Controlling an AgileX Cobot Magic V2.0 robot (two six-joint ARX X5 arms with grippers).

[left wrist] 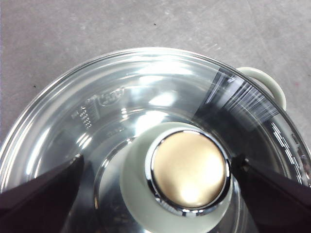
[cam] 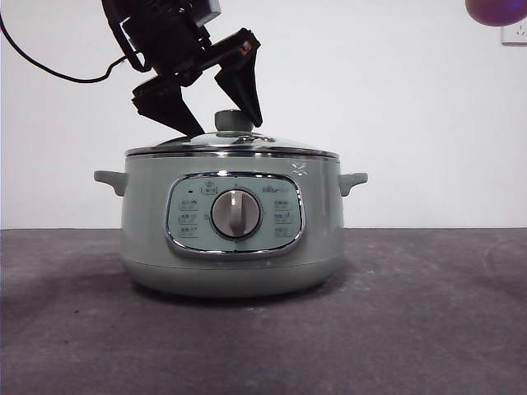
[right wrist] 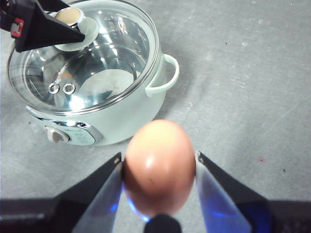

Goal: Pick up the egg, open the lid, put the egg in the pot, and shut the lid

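My right claw (right wrist: 158, 167) grips the egg (right wrist: 159, 165); my left claw (left wrist: 155, 170), spread, straddles the knob (left wrist: 188, 170); the lid (cam: 232, 146) still covers the pot (cam: 230, 239).

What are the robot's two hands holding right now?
The right end effector holds the egg by its two sides. The left end effector is open around the lid's knob, not gripping it yet.

Level front view; wrist views overhead.
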